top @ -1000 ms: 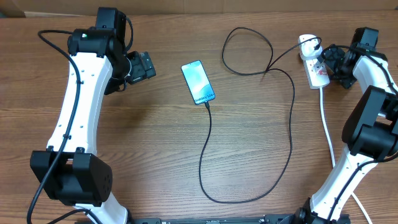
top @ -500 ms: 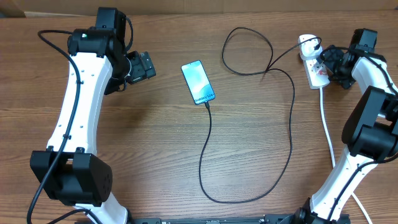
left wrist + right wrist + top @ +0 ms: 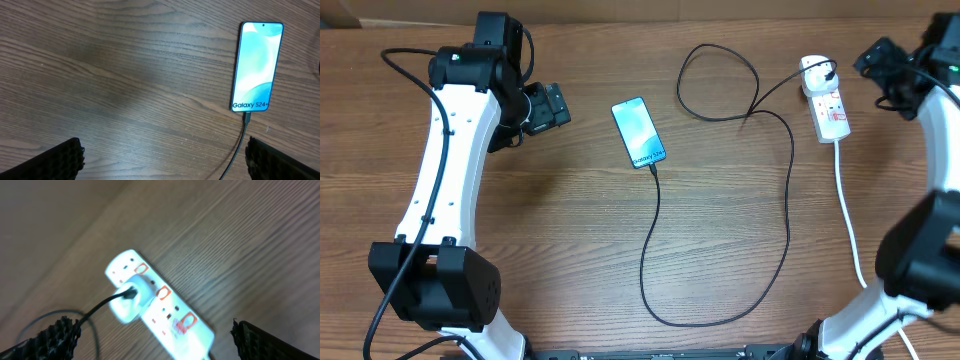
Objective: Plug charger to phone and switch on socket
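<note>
Overhead: phone (image 3: 639, 132) lies flat on the worktop (image 3: 540, 230), center-top, screen up. It's light blue w/ black edges and a bit tilted. Charger (image 3: 790, 190), a thin black cable, is plugged into the phone's near end. It runs toward the robot, bends in a wide U, climbs the right side, makes 1 loop and ends at a round white adapter (image 3: 814, 68) seated in the socket (image 3: 830, 112). Socket is a small white strip w/ red switches, far right, and its thick white cord (image 3: 847, 205) trails to the near edge. Left claw (image 3: 552, 105) hovers left of the phone, well apart from it, jaws apart, empty. Right claw (image 3: 876, 66) is up-right of the socket, not touching, jaws apart, empty. Worktop is brown wood grain, w/ a pale strip past its far edge.

Left wrist: phone top right, "Galaxy S24" readable, cable tip in its port. 2 black fingers (image 3: 60, 160) at the btm corners, bare wood btwn.

Right wrist: blurred. Socket lies diagonal w/ 3 red switches, adapter in it. Switch pos. can't be told.

Vs 1 sec ago: right claw was just beside the socket's right side and is now pulled off toward the far-right corner. Phone, charger, left claw unchanged.
</note>
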Action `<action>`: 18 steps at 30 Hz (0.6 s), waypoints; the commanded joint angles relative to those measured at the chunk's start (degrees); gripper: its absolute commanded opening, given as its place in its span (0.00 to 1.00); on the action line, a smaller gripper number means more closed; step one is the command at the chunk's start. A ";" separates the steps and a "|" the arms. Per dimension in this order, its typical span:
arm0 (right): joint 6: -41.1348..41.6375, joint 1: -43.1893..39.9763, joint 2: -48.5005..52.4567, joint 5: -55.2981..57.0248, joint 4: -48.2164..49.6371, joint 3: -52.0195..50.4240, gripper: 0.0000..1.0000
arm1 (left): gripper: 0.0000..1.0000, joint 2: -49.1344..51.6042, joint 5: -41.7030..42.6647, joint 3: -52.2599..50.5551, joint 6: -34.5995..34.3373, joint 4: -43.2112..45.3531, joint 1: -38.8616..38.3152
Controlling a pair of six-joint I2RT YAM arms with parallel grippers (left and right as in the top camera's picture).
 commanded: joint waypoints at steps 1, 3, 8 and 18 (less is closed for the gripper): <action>-0.24 -0.22 -7.26 2.03 -3.10 1.42 1.00 | 1.00 -0.31 -0.79 0.44 0.42 0.11 -0.04; -0.09 -0.22 -11.52 2.51 -6.69 1.42 1.00 | 1.00 -0.31 -0.79 0.44 0.42 0.09 -0.04; 0.02 -0.22 -19.28 2.49 -13.97 1.42 1.00 | 1.00 -0.31 -0.79 0.44 0.42 0.09 -0.04; 4.63 -0.24 -33.90 2.75 -25.40 1.33 1.00 | 1.00 -0.31 -0.79 0.44 0.42 0.11 -0.04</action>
